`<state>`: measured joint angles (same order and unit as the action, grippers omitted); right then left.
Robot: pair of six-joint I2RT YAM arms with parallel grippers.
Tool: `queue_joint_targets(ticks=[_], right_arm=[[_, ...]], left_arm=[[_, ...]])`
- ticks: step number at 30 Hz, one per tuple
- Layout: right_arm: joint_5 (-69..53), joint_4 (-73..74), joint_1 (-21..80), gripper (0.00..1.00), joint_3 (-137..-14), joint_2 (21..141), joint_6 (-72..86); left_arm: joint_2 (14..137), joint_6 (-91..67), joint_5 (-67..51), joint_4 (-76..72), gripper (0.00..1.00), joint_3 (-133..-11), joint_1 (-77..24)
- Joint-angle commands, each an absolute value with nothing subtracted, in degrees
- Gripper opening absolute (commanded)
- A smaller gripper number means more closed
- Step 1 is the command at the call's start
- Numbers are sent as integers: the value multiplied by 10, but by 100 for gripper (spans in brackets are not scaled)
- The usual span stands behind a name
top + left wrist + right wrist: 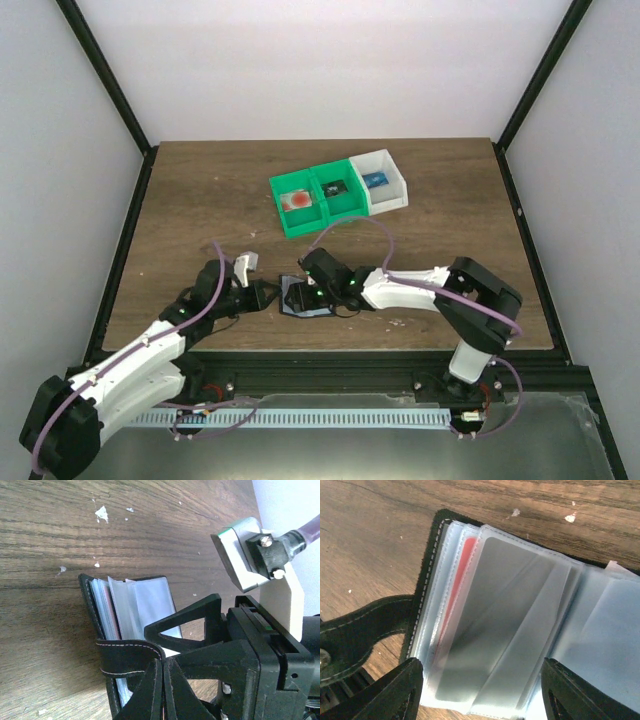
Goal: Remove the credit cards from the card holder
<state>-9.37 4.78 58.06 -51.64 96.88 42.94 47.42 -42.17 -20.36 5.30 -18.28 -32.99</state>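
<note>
Black-rimmed holder (298, 306) lies open on bench (200, 200), near front edge, between left claw (272, 294) and right claw (318, 292); long axis roughly left-right.

Left wrist: left claw pinched shut on strap (127, 655), anchoring holder.

Right wrist: right claw wide, empty, straddling clear sleeves (520, 605). Red card (461, 572) edge-on near rim, lengthwise along stitching. Best: hold strap firm, nip only card, draw out along sleeve.

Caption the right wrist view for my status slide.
Open right end effector framing the opened card holder on the wooden table; a red card shows through one clear pocket.
</note>
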Motion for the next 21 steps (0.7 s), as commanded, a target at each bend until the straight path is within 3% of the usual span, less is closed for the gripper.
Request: queue_joint_targets(ticks=[1, 13, 21], right_arm=[[-85, 54, 587, 66, -539, 980, 430], [-20, 101, 588, 55, -534, 976, 436], [24, 131, 588, 58, -512, 927, 441]], left_arm=[[469, -421, -201, 54, 0, -180, -329], [467, -420, -200, 56, 0, -178, -328], [477, -417, -190, 59, 0, -175, -329]])
